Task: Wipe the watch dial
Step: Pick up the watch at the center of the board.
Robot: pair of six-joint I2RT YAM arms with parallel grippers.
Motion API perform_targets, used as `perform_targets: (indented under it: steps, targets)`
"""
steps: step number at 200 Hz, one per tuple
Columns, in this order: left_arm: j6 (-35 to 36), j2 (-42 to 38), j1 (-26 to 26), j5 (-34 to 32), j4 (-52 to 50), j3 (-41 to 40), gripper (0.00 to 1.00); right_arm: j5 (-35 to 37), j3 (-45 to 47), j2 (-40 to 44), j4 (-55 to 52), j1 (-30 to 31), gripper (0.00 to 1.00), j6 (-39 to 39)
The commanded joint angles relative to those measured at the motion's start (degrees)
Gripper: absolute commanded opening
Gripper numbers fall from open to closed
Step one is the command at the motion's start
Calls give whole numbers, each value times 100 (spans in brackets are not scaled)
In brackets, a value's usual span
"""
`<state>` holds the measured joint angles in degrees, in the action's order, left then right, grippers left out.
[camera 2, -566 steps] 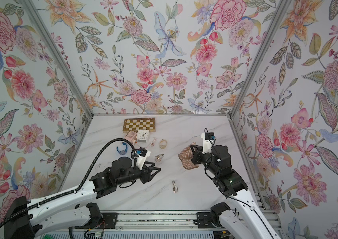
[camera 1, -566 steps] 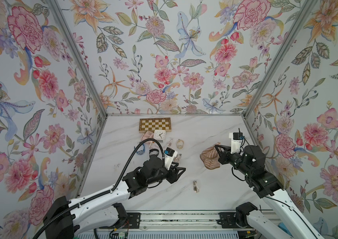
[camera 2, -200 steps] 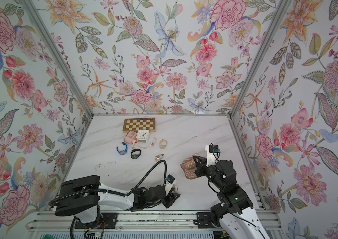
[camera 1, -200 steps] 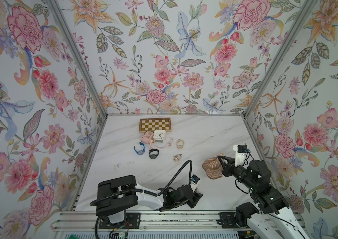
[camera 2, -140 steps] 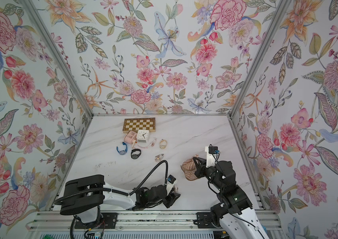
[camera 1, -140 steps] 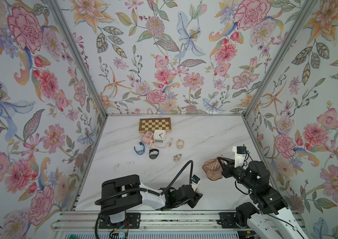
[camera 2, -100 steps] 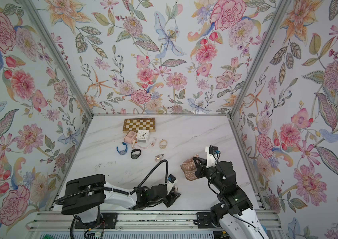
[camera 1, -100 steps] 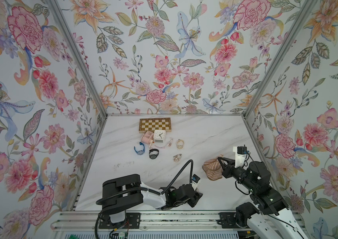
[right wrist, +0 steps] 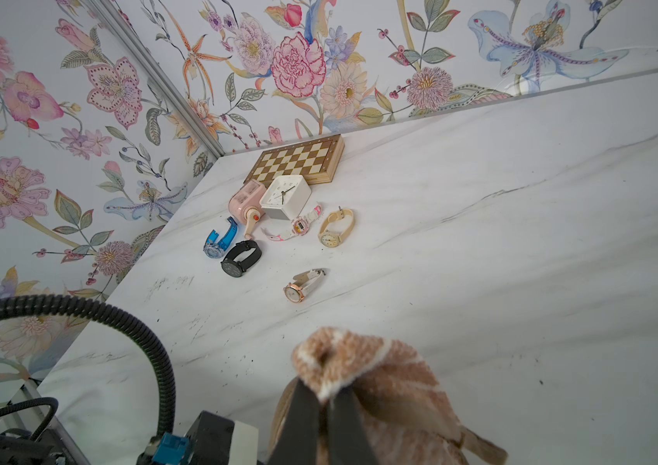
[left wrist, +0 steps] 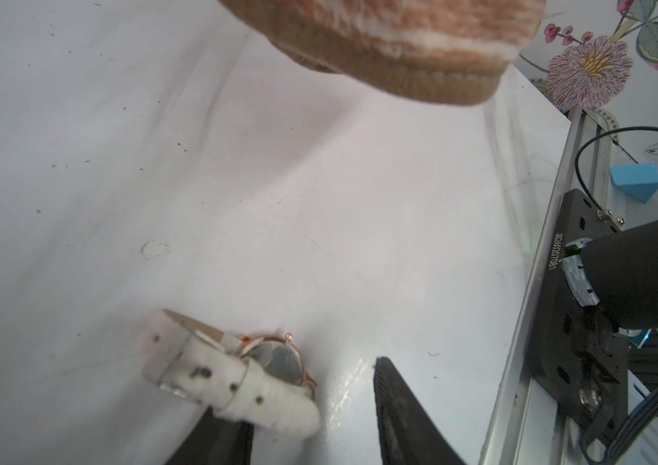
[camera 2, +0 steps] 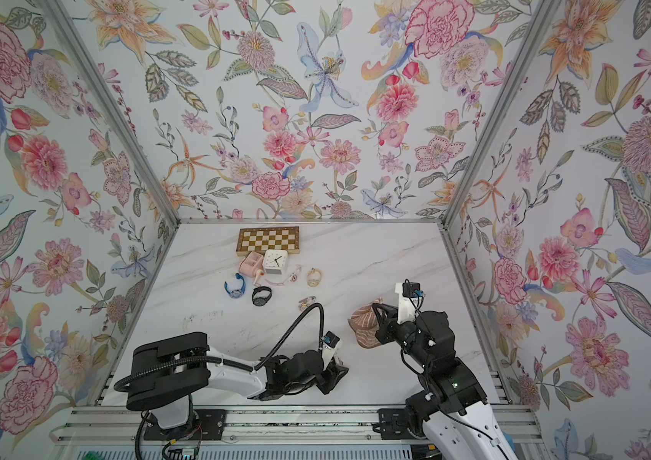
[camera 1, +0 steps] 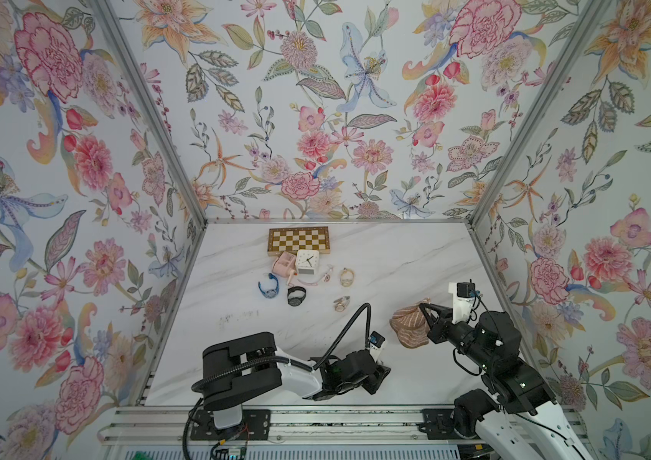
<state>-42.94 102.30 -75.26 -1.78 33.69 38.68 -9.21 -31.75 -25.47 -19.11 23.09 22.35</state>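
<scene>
Now: left pincer apart beside white-strap watch; right pincer clamped on cloth.

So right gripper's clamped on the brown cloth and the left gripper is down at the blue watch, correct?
Wrong watch. The left wrist view shows the left gripper at the white-strap watch; the blue watch lies back near the clock. The right gripper is clamped on the brown cloth.
</scene>
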Motion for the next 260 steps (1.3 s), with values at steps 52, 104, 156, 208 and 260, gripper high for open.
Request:
perform_targets:
  steps: [52,104,156,208,260]
  targets:
    - [-40,178,107,209,172,79,30,48,61,26,39,-39,0,11]
    - [-117,95,152,247,258,-9,8,60,72,37,41,-42,0,8]
    - [-467,-633,489,405,-841,228,0,91,33,-62,112,-50,0,-20]
    - [14,-573,1135,330,-6163,2603,0,-183,-10,-505,587,-50,0,153]
    - [1197,824,1432,-537,-9638,4157,0,-366,32,-684,959,-50,0,191]
